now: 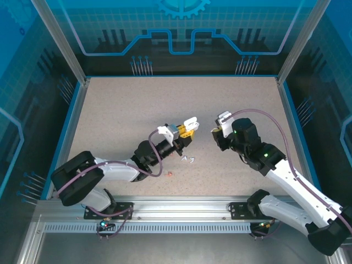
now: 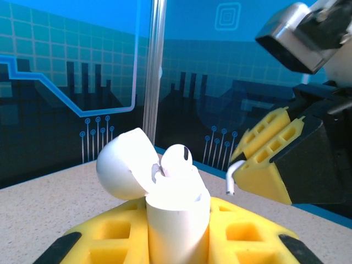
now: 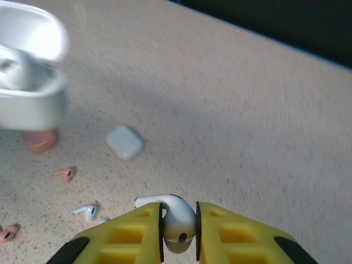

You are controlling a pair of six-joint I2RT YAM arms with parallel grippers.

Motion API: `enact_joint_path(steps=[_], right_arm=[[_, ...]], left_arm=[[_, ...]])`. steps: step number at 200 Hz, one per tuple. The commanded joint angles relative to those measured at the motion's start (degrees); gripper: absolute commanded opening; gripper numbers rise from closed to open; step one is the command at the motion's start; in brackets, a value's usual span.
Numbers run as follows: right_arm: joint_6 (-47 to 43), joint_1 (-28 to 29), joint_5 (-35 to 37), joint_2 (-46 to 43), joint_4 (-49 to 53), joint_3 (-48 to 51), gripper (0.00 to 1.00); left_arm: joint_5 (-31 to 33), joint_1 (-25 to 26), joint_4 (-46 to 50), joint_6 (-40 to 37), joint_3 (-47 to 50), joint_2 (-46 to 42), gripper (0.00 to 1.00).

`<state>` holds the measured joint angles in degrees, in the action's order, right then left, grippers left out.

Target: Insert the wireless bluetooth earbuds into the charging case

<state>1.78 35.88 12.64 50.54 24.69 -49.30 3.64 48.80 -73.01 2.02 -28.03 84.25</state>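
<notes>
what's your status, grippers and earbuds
Left gripper shut on open charging case, one earbud seated. Right gripper shut on white earbud, beside the case, not touching. Loose earbuds and a closed case on the table below.

Cases (image 3: 125,142): three. Pink earbuds (image 3: 65,174): two. White earbuds (image 3: 88,210): at least three.

Stretches the left arm (image 1: 118,170) from the lower left of the top view toward the middle, bent at the elbow, with the left gripper (image 1: 188,127) pinched tight on an open white case (image 2: 176,214). Stretches the right arm (image 1: 291,181) from the lower right toward the middle too, with the right gripper (image 3: 179,236) pinched tight on a white earbud (image 3: 175,212). Points both grippers at each other, tips close but apart.
</notes>
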Motion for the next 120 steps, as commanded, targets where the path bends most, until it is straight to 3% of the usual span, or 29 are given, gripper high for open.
enact_joint_path(steps=[1, 75, 120], right_arm=[[-8.81, 3.53, 2.37, -2.01, -7.18, -3.57, 0.20], [-20.72, 15.62, 6.94, 0.95, -5.48, -11.79, 0.20], [-24.08, 18.67, 11.50, 5.07, -3.61, -13.52, 0.20]], left_arm=[[-3.40, -0.41, 1.73, 3.16, 0.83, -2.36, 0.00], [-8.30, -0.87, 4.99, 3.70, -1.50, -2.78, 0.00], [-8.17, -0.89, 4.29, 3.63, -1.24, -2.67, 0.00]])
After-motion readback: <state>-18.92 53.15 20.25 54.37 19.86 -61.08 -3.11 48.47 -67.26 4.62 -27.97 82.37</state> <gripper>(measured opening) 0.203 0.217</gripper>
